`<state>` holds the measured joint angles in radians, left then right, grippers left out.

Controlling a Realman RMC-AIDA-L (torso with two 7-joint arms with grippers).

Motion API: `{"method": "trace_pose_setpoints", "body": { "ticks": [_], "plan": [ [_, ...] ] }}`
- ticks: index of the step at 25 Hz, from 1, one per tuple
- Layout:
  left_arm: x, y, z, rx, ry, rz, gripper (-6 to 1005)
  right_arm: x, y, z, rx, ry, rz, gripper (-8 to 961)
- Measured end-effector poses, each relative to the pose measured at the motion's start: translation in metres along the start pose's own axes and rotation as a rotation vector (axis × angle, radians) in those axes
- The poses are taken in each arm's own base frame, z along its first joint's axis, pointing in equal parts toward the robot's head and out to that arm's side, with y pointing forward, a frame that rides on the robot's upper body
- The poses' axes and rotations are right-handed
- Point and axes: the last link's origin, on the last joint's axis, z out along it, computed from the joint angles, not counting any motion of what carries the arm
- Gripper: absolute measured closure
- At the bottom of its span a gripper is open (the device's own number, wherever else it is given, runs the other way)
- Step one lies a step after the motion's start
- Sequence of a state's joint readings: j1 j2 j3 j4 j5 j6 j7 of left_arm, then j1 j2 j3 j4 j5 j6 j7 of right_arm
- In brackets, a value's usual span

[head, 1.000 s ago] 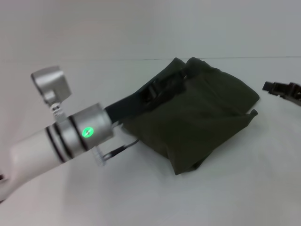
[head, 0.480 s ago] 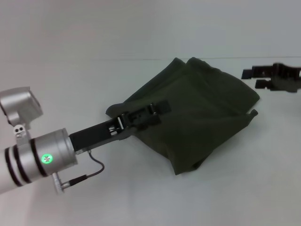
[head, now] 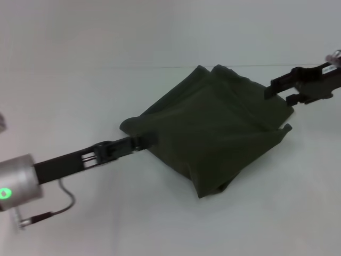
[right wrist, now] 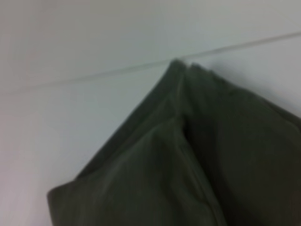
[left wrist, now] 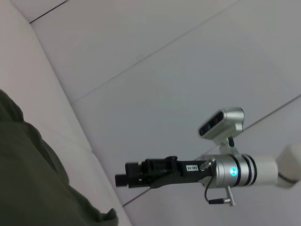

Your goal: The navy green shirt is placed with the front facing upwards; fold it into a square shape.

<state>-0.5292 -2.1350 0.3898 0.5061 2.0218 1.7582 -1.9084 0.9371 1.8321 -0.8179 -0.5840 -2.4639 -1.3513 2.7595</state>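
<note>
The navy green shirt (head: pixel 213 133) lies folded into a rough square bundle on the white table, with its lettering and collar hidden. My left gripper (head: pixel 145 141) is low at the bundle's left corner, its arm stretching back to the lower left. My right gripper (head: pixel 281 92) is open and empty, hovering at the bundle's far right edge. The left wrist view shows a part of the shirt (left wrist: pixel 28 179) and the right gripper (left wrist: pixel 123 175) farther off. The right wrist view shows the shirt's far corner with its layered folds (right wrist: pixel 188 155).
The white table (head: pixel 106 85) spreads around the bundle, with its far edge line (head: pixel 106 68) running just behind the shirt. The left arm's cable (head: pixel 58 205) hangs near the table's front left.
My left gripper has drawn back from on top of the bundle to its left corner, toward the lower left. My right gripper has moved in from the right to the bundle's far right edge.
</note>
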Motion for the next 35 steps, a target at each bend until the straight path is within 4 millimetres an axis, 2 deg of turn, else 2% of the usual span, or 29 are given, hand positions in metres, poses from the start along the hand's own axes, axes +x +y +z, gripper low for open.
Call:
{"method": "trace_pose_setpoints", "body": {
  "ticks": [5, 9, 20, 35],
  "plan": [
    [0.008, 0.001, -0.032, 0.064, -0.002, 0.046, 34, -0.001, 0.014, 0.014, 0.058, 0.042, -0.064, 227],
    [0.008, 0.001, -0.042, 0.09, -0.012, 0.055, 34, -0.004, 0.012, 0.015, 0.111, 0.04, -0.079, 228],
    [0.005, 0.0, -0.041, 0.092, -0.021, 0.053, 34, 0.011, -0.004, 0.035, 0.134, 0.043, -0.064, 228],
    [0.007, 0.001, -0.04, 0.086, -0.019, 0.058, 34, 0.026, -0.015, 0.041, 0.118, 0.058, 0.002, 230]
  ]
}}
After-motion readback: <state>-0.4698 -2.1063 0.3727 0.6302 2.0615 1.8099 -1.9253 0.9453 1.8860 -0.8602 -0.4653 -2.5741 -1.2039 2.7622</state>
